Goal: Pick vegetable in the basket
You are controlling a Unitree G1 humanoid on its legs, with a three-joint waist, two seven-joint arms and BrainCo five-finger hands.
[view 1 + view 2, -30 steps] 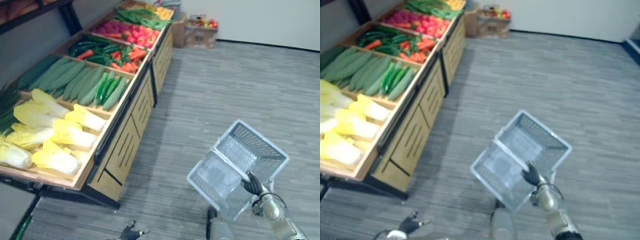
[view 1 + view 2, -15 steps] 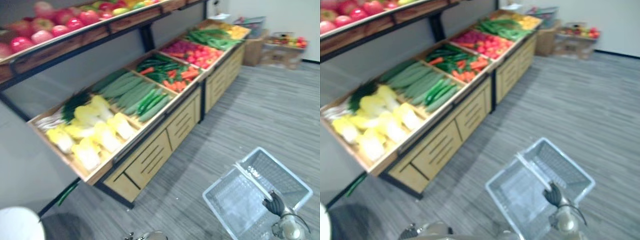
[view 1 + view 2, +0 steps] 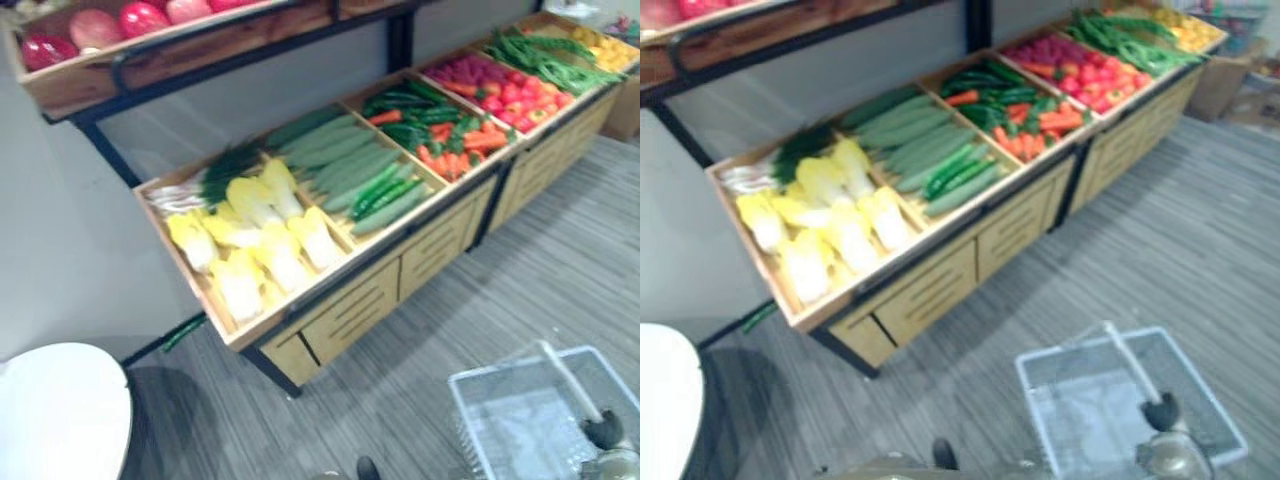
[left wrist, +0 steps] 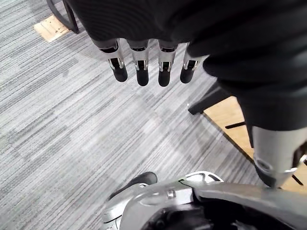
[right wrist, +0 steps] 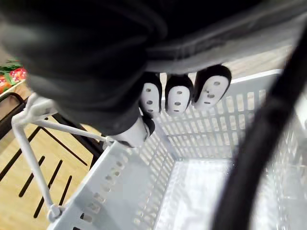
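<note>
My left hand (image 4: 140, 67) hangs over the floor (image 4: 72, 120), fingers straight and apart. Cabbages (image 3: 255, 235) and cucumbers (image 3: 350, 170) lie in the wooden stand (image 3: 400, 270). At lower right, my right hand (image 3: 605, 430) has its fingers clamped round the handle (image 3: 565, 375) of the white basket (image 3: 490, 410).

Clear from above along front edge of sloped wooden produce stand (image 3: 340, 312), over pale yellow cabbages (image 3: 262, 240) and long green cucumbers (image 3: 345, 165). Rear edge roofed by dark-framed wooden upper shelf (image 3: 210, 40); black upright post (image 3: 401, 35) there too. Open grey striped floor (image 3: 400, 390) between stand and white mesh basket (image 3: 1080, 400). Basket mouth crossed by white bar handle (image 3: 1130, 365), in grip of right hand (image 3: 1160, 410).
</note>
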